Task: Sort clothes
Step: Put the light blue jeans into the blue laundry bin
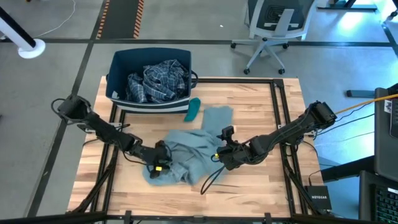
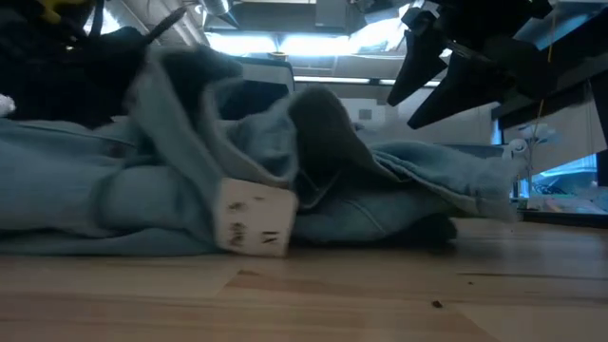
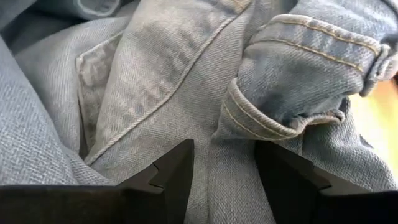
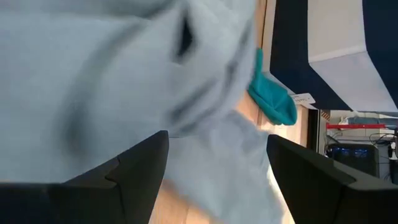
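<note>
**Both grippers at the grey-blue denim heap, mid-table**

I have the left gripper (image 1: 157,167) down on the near-left edge of the crumpled light grey-blue denim garment (image 1: 189,152). From its wrist camera I see the two dark fingers (image 3: 177,171) standing apart with a fold of denim running between them; a stitched cuff or hem bunches just ahead of the jaws. Whether the pads actually pinch that fold I cannot tell, so I read the jaws as apart with cloth between them.

The right gripper (image 1: 221,155) sits at the garment's right edge, facing the left one across the heap. Its jaws are spread wide, and the pale cloth fills the space in front of and between them without being clamped. In the low view this gripper (image 2: 423,95) hangs just above the denim, not touching it.

Beyond the right jaws, past the garment's far edge, lies a small teal fabric piece (image 4: 272,96), just clear of the denim and close beside the dark blue rectangular fabric bin (image 1: 118,87). A blue-white plaid shirt (image 1: 158,81) lies crumpled inside that bin, well beyond both sets of jaws. Everything rests on the light wooden table (image 1: 267,186).
</note>
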`<state>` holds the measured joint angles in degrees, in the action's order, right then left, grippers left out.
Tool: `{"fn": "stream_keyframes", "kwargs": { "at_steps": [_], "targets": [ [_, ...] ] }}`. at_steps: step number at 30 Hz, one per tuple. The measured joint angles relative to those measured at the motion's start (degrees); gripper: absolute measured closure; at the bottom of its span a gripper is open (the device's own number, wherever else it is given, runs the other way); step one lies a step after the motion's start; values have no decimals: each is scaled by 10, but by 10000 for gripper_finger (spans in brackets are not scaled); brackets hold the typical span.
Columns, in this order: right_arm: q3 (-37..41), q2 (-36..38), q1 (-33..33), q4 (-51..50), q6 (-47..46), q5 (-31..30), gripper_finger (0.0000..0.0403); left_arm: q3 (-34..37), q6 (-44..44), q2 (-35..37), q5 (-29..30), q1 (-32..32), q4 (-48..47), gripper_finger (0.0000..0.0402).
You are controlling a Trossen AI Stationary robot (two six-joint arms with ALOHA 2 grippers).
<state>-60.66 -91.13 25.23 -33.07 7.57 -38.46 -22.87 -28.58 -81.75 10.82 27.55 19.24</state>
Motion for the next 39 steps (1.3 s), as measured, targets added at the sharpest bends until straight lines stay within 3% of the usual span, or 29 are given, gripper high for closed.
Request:
{"fn": "stream_keyframes", "kwargs": {
  "at_steps": [4, 7, 15, 19, 22, 27, 34, 39],
  "targets": [
    [0, 0, 0, 7, 1, 3, 111, 0, -3, 20, -21, 3, -10, 233],
    [0, 0, 0, 37, -1, 42, 111, -4, 22, 59, -9, 3, -29, 233],
    [0, -1, -1, 124, 1, 85, 111, -54, 52, 178, 138, 3, -191, 233],
    [0, -1, -1, 146, 2, 92, 111, -55, 52, 211, 167, 1, -215, 233],
    [0, -1, -2, 159, 4, 90, 111, -55, 50, 219, 169, 1, -226, 233],
    [0, -1, -2, 168, 5, 37, 111, -55, 32, 220, 171, 1, -243, 233],
    [0, 2, 2, 137, 36, 91, 111, -55, 14, 220, 172, 1, -267, 233],
    [0, 9, 51, 49, 51, 117, 111, -55, 11, 220, 174, 1, -265, 233]
  ]
}}
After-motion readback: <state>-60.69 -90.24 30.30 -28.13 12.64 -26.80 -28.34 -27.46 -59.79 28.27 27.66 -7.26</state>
